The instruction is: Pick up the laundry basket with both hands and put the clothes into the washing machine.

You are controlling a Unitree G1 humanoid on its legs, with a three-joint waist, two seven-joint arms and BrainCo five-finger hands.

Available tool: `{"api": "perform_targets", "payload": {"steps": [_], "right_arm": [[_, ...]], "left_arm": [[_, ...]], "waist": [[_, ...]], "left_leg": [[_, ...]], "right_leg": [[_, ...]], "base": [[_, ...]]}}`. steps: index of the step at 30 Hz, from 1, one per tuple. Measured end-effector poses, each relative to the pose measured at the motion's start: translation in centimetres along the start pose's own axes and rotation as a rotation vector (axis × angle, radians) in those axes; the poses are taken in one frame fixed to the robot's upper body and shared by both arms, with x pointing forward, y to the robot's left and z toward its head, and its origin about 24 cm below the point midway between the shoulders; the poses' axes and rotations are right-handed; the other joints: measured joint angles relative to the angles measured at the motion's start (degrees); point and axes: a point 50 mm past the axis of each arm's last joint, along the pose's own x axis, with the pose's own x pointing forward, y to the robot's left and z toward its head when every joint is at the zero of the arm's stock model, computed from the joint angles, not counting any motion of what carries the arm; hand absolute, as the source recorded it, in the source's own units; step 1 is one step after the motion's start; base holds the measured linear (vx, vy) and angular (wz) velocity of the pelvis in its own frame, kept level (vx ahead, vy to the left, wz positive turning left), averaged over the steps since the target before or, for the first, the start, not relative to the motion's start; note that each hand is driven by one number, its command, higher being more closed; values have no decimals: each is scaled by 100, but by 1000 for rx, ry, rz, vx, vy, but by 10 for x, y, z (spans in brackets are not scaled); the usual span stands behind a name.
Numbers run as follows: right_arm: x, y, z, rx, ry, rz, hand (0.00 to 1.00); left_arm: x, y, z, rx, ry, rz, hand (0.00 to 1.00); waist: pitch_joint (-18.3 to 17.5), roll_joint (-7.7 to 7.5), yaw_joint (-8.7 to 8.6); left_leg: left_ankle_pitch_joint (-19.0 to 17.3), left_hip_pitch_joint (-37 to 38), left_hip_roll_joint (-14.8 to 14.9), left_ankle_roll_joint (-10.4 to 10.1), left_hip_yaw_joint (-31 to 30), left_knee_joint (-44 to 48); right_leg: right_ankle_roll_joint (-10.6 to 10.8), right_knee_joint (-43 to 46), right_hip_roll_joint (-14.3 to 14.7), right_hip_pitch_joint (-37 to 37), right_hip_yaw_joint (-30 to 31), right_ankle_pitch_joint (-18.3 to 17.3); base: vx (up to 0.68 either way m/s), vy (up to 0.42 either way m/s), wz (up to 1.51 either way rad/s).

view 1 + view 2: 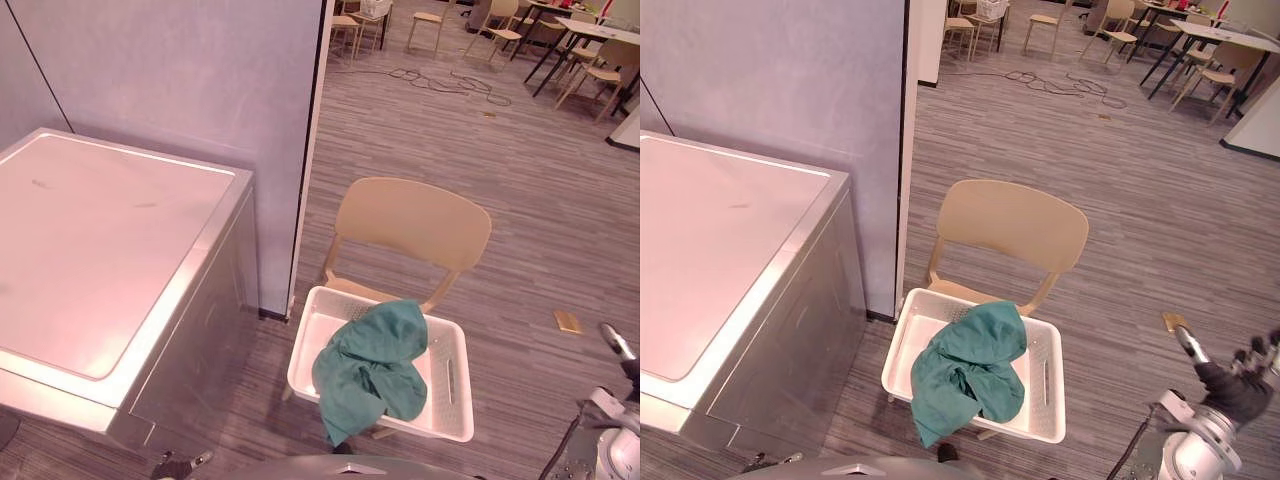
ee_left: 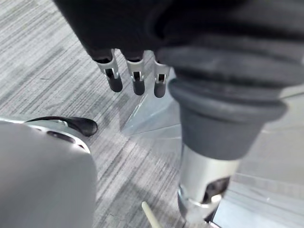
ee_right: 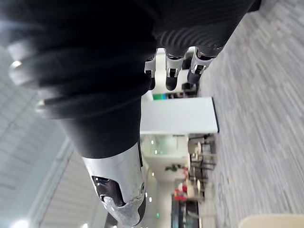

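Observation:
A white laundry basket point(image 1: 449, 377) rests on the seat of a beige chair point(image 1: 412, 222). A teal garment point(image 1: 370, 370) lies in the basket and hangs over its front rim. The silver washing machine point(image 1: 100, 250) stands to the left with its top lid down. My left hand point(image 1: 178, 466) hangs low near the machine's front corner, well left of the basket; its fingers point(image 2: 135, 78) are straight and hold nothing. My right hand point(image 1: 1230, 385) is out to the right of the basket, apart from it, with relaxed, empty fingers point(image 3: 172, 73).
A grey partition wall point(image 1: 180, 60) rises behind the machine and ends just left of the chair. A small tan object point(image 1: 567, 320) lies on the floor right of the chair. Cables point(image 1: 450, 80), tables and chairs point(image 1: 590, 50) are far back.

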Motion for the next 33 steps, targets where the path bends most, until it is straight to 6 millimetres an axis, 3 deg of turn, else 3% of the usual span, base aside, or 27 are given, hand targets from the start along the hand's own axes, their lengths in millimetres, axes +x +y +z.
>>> {"api": "perform_targets", "payload": {"steps": [4,5,7,8,12,14,15,20,26,33], "right_arm": [[8,59,7,-78,-20,489,0],[1,86,5,-102,-13,704,0],[-10,106,1,-123,6,885,0],[-20,125,0,-182,-7,1057,0],[-29,145,-3,-402,-56,1345,0],[-24,148,-3,-487,-82,1396,0],[-15,151,-3,-573,-103,1411,0],[21,152,1,-781,-156,1363,0],[64,147,1,-1006,-180,1204,0],[81,153,-5,-1075,-180,1125,0]], "left_arm": [[3,-11,19,162,-57,-73,0],[4,-22,32,223,-103,-126,0],[3,-35,40,280,-136,-180,0],[2,-46,50,329,-169,-227,0],[-2,-69,77,427,-269,-297,0],[-2,-72,88,451,-299,-301,0],[-3,-74,99,472,-328,-301,0],[-6,-81,127,459,-398,-302,0],[-8,-81,150,418,-456,-290,0],[-16,-93,171,369,-524,-303,0]], "waist": [[88,10,-1],[197,23,70],[319,-22,176],[468,21,201],[1148,-38,187],[1382,-66,164],[1648,-89,140],[2160,-90,99],[2516,-58,80],[2761,6,182]], "left_leg": [[64,-338,-65,22,-434,108],[94,-433,-66,18,-609,169],[181,-498,-68,14,-688,153],[228,-576,-69,8,-790,160],[294,-776,-63,5,-928,286],[296,-946,-64,6,-928,415],[287,-1104,-66,15,-926,575],[152,-1758,-56,47,-980,1245],[22,-2269,-40,81,-947,1691],[113,-2560,-74,85,-907,1785]], "right_leg": [[2,-5,-89,3,-320,17],[0,17,-99,4,-453,18],[-7,44,-100,-39,-538,22],[-14,90,-101,-75,-612,26],[-63,368,-110,-269,-704,-18],[-91,602,-128,-504,-666,-53],[-107,784,-141,-678,-630,-68],[-146,1265,-157,-1260,-546,-113],[-197,1470,-162,-1717,-401,-105],[-169,1811,-200,-2167,-283,-76]], "base": [[-74,-4,49],[-50,-18,54],[-52,-25,37],[-76,-32,26],[-111,-24,16],[-119,-9,-7],[-131,-5,-8],[-150,-12,-4],[-137,11,-9],[-32,4,-4]]}}
